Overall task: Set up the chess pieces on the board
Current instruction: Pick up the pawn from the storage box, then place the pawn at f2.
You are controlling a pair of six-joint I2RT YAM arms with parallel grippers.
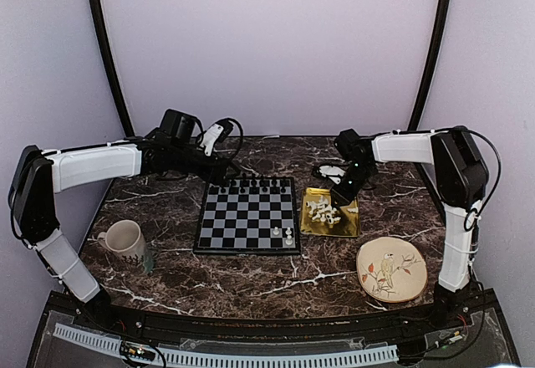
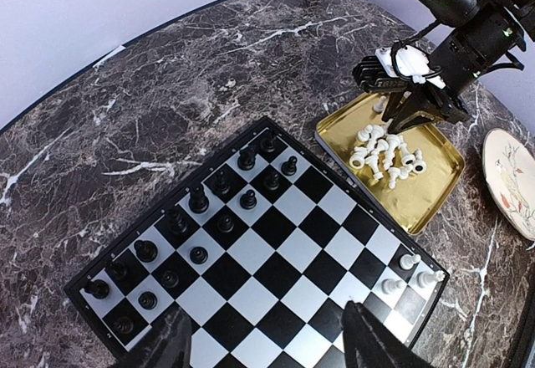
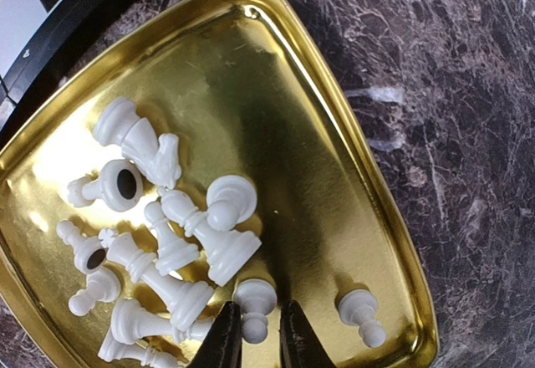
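Cream chess pieces (image 3: 226, 247): seeing three on the board (image 2: 276, 226), many lying in the tray (image 3: 318, 134); straddling a pawn (image 3: 253, 297) with right jaws barely apart; left jaws wide apart.

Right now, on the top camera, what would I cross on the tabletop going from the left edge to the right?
mug → chessboard → gold tray → bird plate

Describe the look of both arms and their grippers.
The left arm and right arm have white shells on long links, black joints and black cables looping near the wrists. The left gripper and right gripper have slim black fingers.
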